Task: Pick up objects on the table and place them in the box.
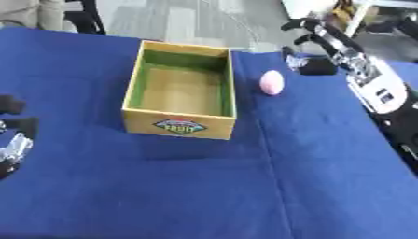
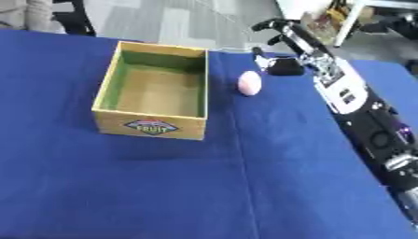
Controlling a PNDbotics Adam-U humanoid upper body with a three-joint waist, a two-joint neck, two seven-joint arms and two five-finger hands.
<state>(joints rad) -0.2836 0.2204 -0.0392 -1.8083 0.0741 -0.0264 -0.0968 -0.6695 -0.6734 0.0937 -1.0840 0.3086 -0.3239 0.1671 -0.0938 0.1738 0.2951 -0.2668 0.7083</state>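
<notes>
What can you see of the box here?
The box is an open-topped rectangle that looks like wood or card, yellowish outside with green-tinted inner walls and a tan floor. A diamond-shaped fruit label sits on its near wall. It stands upright on the blue cloth, labelled side facing the camera, and looks empty. A pink egg lies just to its right, apart from it. Neither hand touches it.

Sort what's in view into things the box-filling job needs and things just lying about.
Job things:
- pink egg-shaped object on the blue cloth
- open yellow wooden box with green inner walls
- right hand, raised beyond the egg

Just there:
- blue tablecloth
- left hand, idle at the left edge
</notes>
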